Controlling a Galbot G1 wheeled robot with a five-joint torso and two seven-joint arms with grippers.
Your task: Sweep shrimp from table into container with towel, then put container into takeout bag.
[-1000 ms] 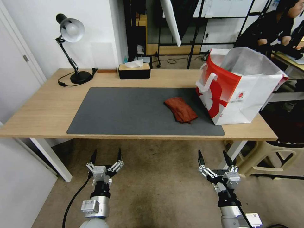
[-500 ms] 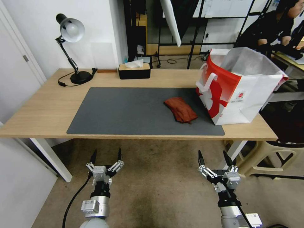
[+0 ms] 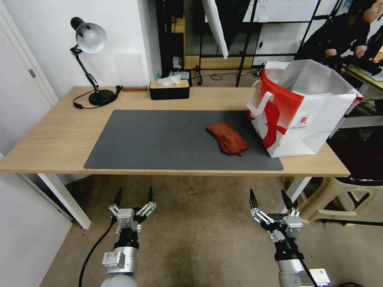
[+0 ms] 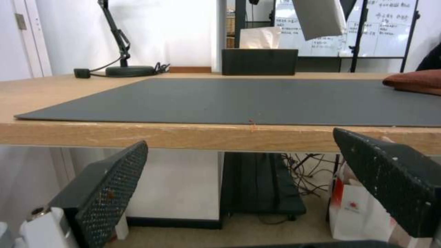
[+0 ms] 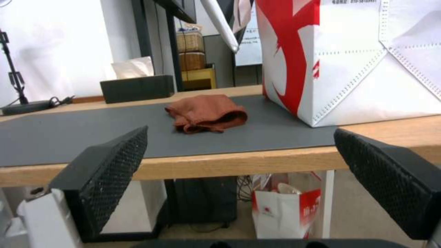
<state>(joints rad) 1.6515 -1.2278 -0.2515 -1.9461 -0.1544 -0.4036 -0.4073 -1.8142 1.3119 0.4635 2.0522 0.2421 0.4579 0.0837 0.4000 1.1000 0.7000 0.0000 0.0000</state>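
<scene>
Surface [image 3: 60,139] with grey mat [image 3: 159,139] — takeout bag [image 3: 299,115] upright at right end, towel [image 3: 228,138] just left of it on mat. Left hand [image 3: 133,196] and right hand [image 3: 270,198] both released, empty, below near edge.

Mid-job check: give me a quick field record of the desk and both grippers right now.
table: light wood, carries a dark grey mat
towel: folded, on the mat's right part
takeout bag: upright at the table's right end, mouth open
left gripper: open, below the table's front edge, holding nothing
right gripper: open, below the front edge, holding nothing
tissue box: at the far edge
lamp: far left
</scene>
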